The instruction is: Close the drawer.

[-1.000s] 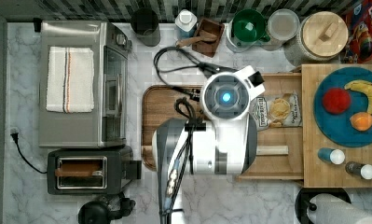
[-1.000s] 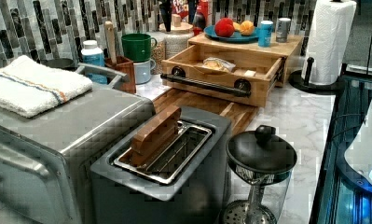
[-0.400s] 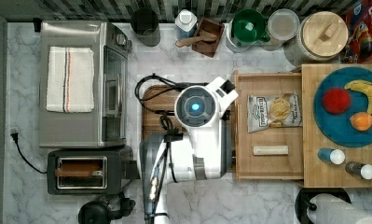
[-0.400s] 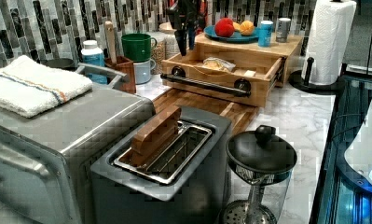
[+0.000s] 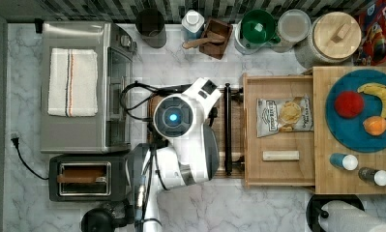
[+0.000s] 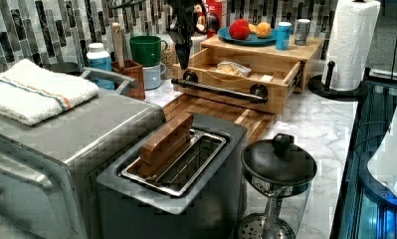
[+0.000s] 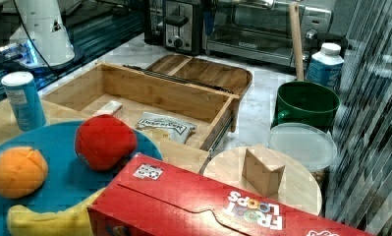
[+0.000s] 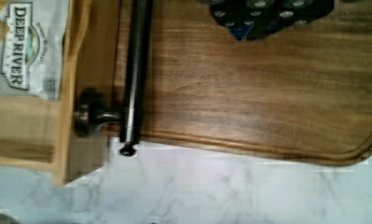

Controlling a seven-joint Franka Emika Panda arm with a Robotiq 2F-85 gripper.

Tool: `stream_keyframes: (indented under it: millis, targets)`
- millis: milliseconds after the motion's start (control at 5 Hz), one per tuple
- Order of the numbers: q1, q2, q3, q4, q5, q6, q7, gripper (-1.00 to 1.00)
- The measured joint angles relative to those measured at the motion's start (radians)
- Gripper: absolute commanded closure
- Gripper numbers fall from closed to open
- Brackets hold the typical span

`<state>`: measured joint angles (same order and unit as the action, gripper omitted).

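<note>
Claw [image 6: 182,52] hanging above the cutting board [image 8: 258,93], nearly shut, drawer [image 5: 277,130] just beside it, pulled out, chip bag [image 5: 283,115] inside, marble surface [image 5: 229,203] below

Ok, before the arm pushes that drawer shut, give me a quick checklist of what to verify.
1. Drawer open, needs closing: ok.
2. Chip bag and small white bar lie flat below the rims: ok.
3. Black bar handle clear of obstacles on the cutting board side: ok.
4. Gripper beside the handle in the left view; contact: cannot tell.
5. Finger state: nearly shut.
</note>
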<state>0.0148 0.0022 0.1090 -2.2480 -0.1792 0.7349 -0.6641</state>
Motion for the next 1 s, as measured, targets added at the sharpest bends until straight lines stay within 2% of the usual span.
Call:
stream_keyframes:
  millis: [400, 800, 1000]
  targets:
    - [-0.011, 0.060, 0.018, -0.039, 0.001, 0.105, -0.001, 1.00]
    - [-0.031, 0.186, -0.043, -0.078, -0.024, 0.191, -0.002, 1.00]
    - [-0.046, 0.200, -0.078, -0.115, -0.026, 0.190, -0.003, 1.00]
